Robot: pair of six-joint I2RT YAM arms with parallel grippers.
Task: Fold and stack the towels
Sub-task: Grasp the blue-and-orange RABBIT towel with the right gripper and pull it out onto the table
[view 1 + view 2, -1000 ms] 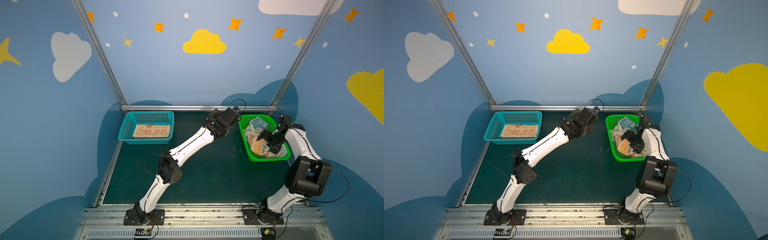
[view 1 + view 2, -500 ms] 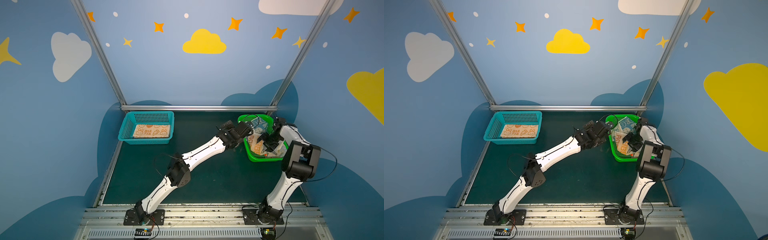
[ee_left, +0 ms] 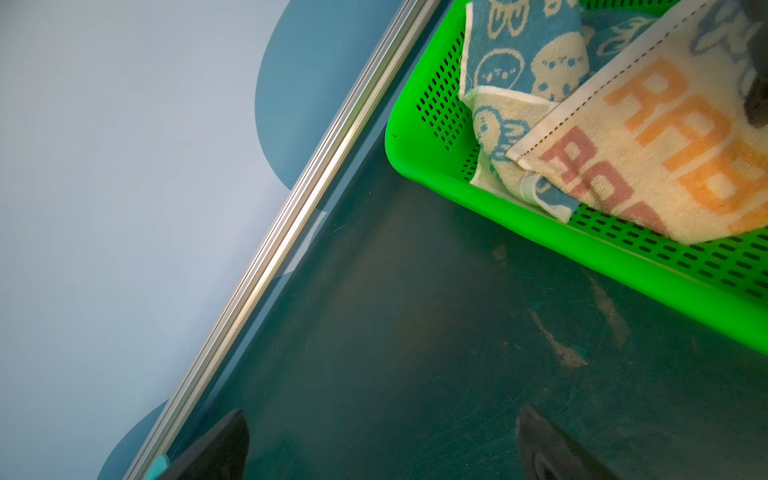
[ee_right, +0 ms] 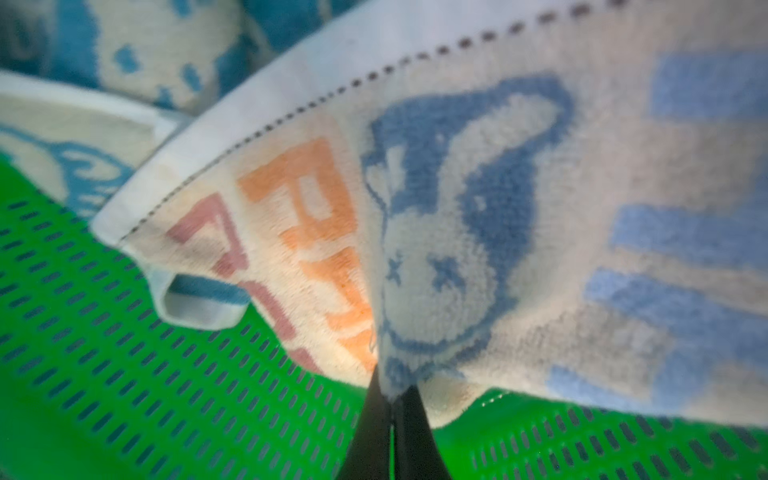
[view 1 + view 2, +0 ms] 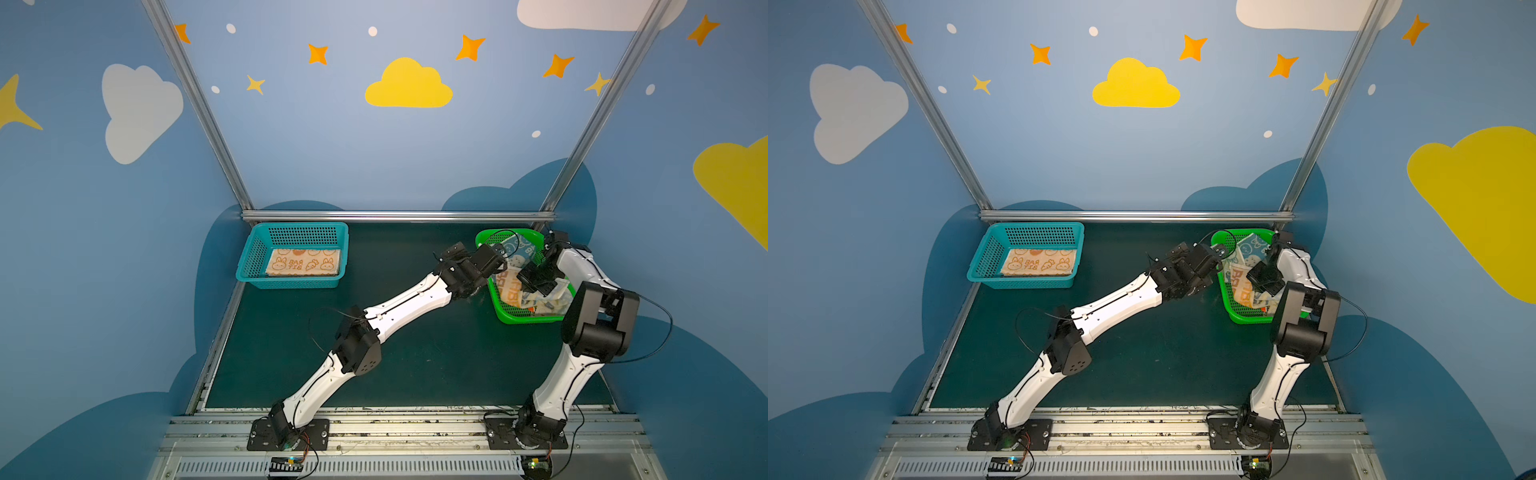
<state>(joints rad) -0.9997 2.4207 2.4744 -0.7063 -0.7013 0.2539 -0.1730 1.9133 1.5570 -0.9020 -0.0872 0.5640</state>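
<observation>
Right hand [image 4: 392,397] is clamped on a pinch of the striped towel [image 4: 540,199] inside the green basket [image 4: 124,374]. Just past its grip, the blue towel [image 3: 519,45] lies crumpled under the striped one. Left hand [image 3: 382,432] hovers beside that basket over the counter [image 3: 415,332], its fingers spread wide and empty. Well away on its left, the orange towel [image 5: 305,262] lies flat in the teal basket [image 5: 253,259].

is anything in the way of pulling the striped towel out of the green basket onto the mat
Nothing lies on the striped towel, which the right gripper pinches; it overlaps the blue towel. Toward the mat stand only the wall of the green basket and the open left gripper just outside it.
</observation>
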